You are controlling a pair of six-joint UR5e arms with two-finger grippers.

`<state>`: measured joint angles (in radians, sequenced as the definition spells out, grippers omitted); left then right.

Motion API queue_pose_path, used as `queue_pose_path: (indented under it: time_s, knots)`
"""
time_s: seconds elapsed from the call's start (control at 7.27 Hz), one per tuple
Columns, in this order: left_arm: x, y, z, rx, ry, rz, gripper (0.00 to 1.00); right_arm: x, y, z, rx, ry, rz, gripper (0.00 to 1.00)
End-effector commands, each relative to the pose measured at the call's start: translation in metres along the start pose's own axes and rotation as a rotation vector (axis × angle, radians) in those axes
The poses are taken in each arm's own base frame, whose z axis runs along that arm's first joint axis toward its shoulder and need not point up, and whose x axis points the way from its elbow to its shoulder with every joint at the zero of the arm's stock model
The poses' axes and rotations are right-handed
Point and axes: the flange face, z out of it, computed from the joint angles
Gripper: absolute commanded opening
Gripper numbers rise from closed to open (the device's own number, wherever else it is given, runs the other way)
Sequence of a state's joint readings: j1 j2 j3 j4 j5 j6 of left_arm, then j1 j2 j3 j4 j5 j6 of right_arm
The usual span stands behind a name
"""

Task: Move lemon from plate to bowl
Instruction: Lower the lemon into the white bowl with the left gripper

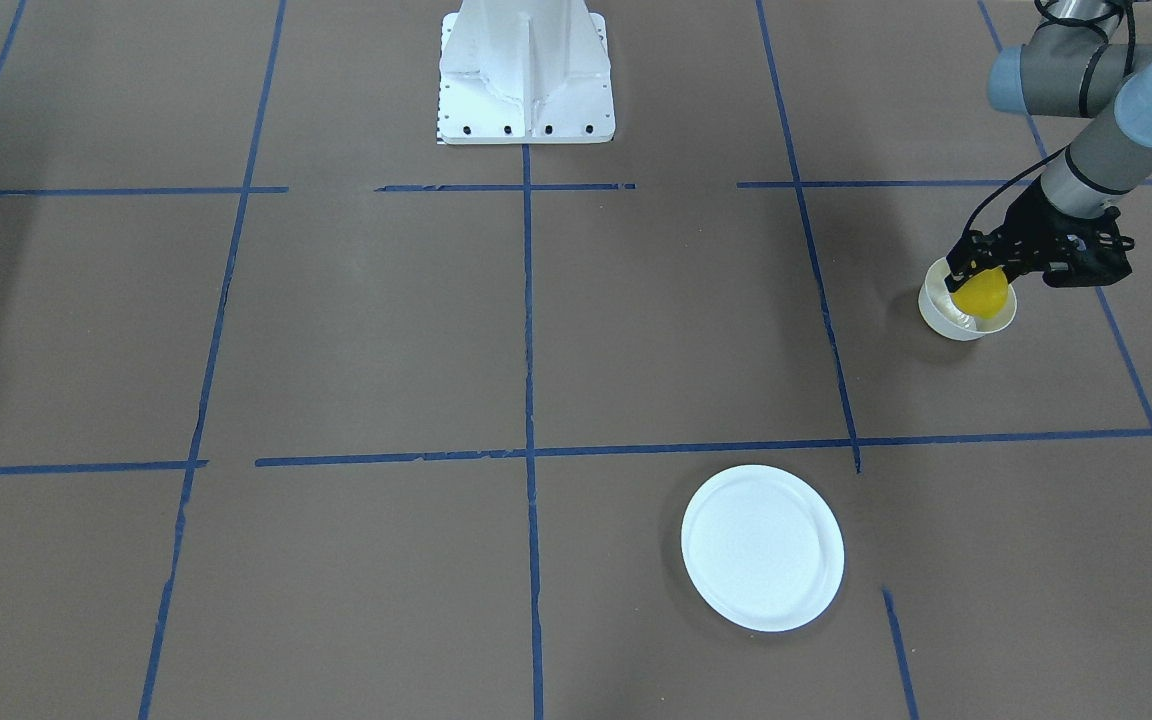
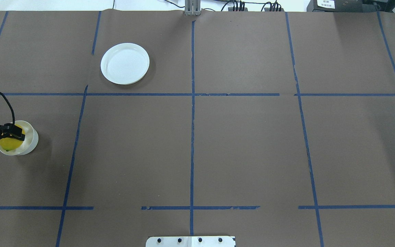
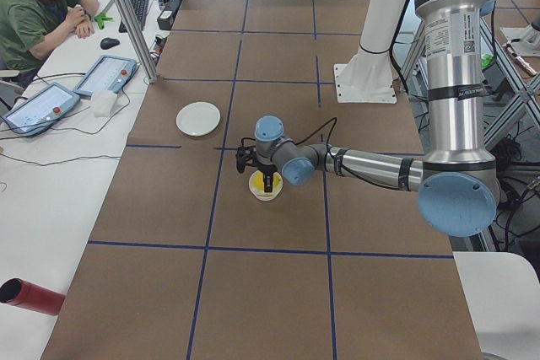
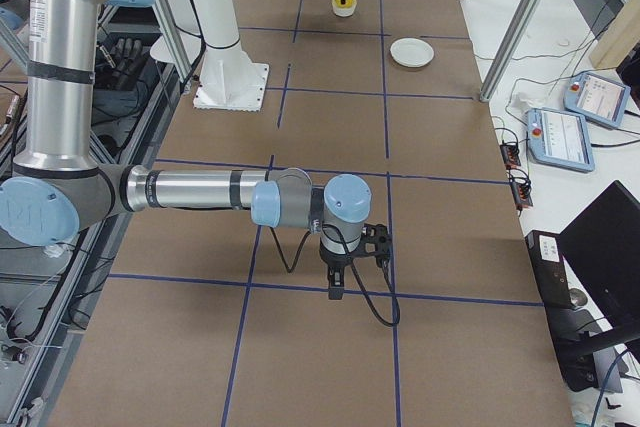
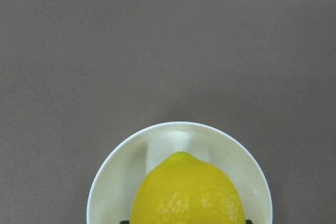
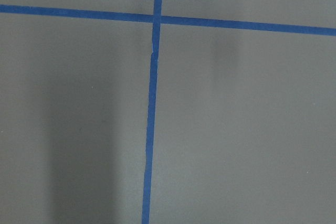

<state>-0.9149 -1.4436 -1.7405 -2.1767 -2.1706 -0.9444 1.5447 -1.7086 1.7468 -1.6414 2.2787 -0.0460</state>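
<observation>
Firstly, at the far left edge of the overhead view: left gripper (image 2: 9,138), reaching in from that edge and pointing down into the bowl (image 2: 32,136). Closed onto the lemon (image 2: 9,143), with one black finger on each side of it, so open only as wide as the lemon itself. Lemon inside the mouth of the bowl, filling most of it, with one small pointed tip toward the bowl's wall in the left wrist view. Cannot tell whether resting on the bottom of the bowl or held a little above it. Bowl upright on the brown table cover (image 2: 245,147), inside one square of the blue tape lines (image 2: 192,137).

Further right, and toward the far side of the table: plate (image 2: 124,63), flat, round and bare white, well apart from the bowl and across a tape line from it.

Then, in the middle at the near edge: white base plate (image 2: 190,241) of the robot, with a row of dark bolts along it.

Lastly, on the right side: right gripper (image 4: 336,293), seen only from the side camera at the right end of the table. Hanging low above the brown cover, near a tape crossing, far from both bowl and plate. Cannot tell from this view whether open or closed
</observation>
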Motion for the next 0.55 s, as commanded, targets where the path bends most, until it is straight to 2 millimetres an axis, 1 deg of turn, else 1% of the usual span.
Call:
queue_pose_path:
  time_s: [0.0,0.14,0.41]
  knots:
    - [0.0003,-0.0022,0.003,-0.002,-0.002,-0.002,0.81,-0.0001,0.0001,-0.0001,0.0,-0.001,0.0,1.0]
    - [0.0011,-0.0027,0.0028,-0.001,-0.001,0.001,0.98,-0.0001,0.0001,-0.0001,0.0,-0.001,0.0,1.0]
    - [0.0051,-0.0031,-0.0009,0.002,0.007,0.01,1.0,-0.0001,0.0001,-0.0001,0.0,-0.001,0.0,1.0]
